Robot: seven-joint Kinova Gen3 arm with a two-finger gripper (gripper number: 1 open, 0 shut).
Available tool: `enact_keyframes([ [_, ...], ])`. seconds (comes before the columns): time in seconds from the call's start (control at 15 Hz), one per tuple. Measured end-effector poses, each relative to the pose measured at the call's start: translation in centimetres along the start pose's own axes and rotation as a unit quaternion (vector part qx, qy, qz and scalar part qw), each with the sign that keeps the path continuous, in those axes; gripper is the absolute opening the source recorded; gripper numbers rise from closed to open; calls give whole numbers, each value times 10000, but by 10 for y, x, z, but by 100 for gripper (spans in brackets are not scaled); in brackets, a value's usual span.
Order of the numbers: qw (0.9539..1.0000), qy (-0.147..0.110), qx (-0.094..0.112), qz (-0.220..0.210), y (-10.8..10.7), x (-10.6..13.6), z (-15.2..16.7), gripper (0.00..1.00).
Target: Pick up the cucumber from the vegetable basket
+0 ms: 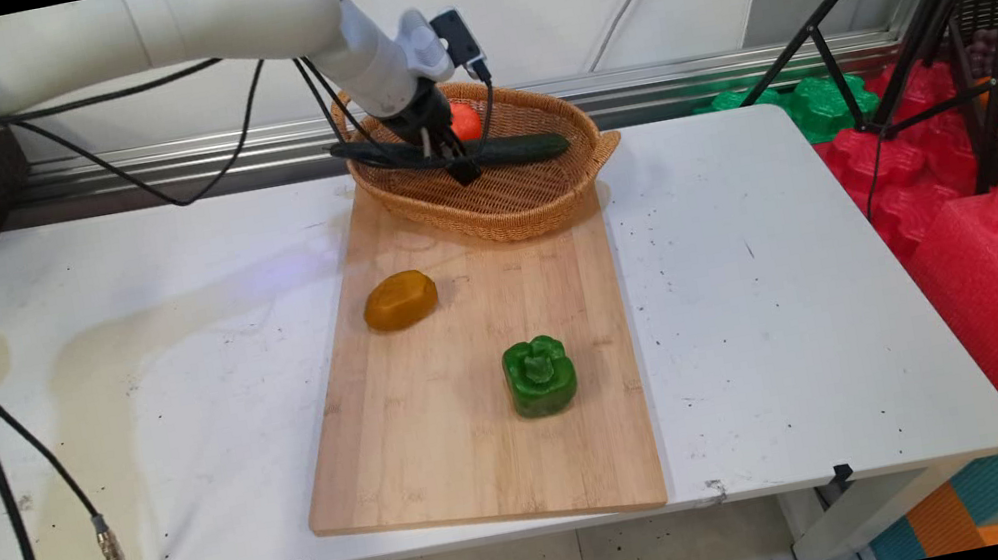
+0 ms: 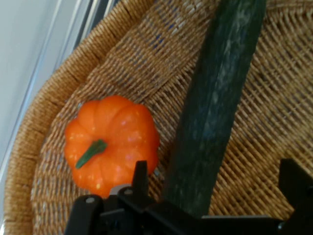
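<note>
Hand view, cucumber (image 2: 215,98) between open pincer (image 2: 215,196), pumpkin (image 2: 111,144) beside

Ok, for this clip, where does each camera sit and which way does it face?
Main view: fixed above the table's near side, looking down across the board to the wall; shows the arm and gripper over the basket.
Hand view: on the hand, looking along the gripper into the basket; shows its linkage and fingers.
Shared: basket, cucumber, pumpkin.
</note>
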Motion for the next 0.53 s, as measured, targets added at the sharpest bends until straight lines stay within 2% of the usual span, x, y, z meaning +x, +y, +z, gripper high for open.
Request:
enact_keyframes([
  [0.47,9997,-99,-94,177,-6,2,28,100],
  [0.53,9997,-104,-107,197,-6,2,31,0],
])
